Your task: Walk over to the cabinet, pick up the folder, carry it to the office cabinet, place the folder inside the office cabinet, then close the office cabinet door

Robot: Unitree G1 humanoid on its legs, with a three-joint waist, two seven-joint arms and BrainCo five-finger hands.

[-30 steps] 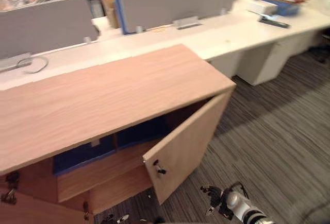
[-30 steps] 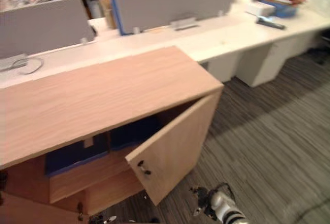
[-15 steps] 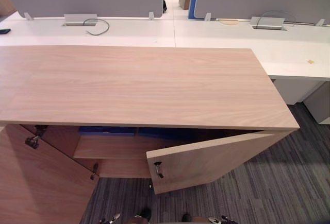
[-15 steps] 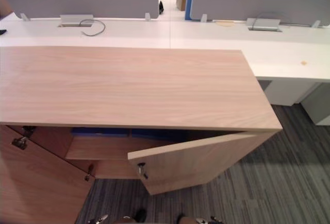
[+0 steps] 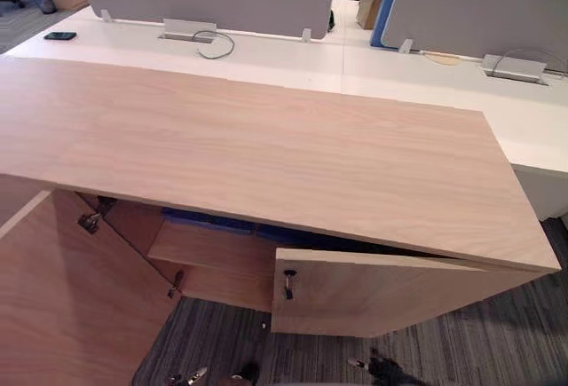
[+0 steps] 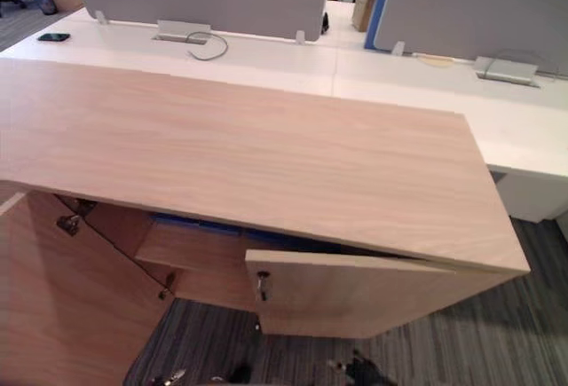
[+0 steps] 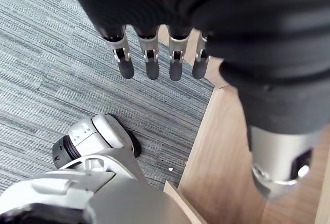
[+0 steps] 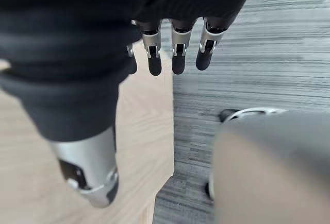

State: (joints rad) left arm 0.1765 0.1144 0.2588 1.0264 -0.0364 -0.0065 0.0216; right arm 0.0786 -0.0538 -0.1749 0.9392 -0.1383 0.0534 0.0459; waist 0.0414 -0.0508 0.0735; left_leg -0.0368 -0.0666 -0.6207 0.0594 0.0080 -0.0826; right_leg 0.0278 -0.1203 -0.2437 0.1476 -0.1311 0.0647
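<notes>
Looking down, we see the blue folder (image 5: pixel 200 218) on the shelf (image 5: pixel 213 248) inside the office cabinet (image 5: pixel 266 146) (right door (image 5: pixel 382 293) ajar, left door (image 5: pixel 71 306) wide open); left hand (image 7: pixel 149 59) and right hand (image 8: pixel 178 54) hang released, empty.

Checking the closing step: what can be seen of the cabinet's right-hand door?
The right-hand door is a flat panel of light wood grain, upright under the cabinet top. It stands slightly ajar, its left edge swung outward and its right end close to the cabinet. A small dark lock fitting sits near the left edge's upper corner. Grey carpet lies below.
</notes>
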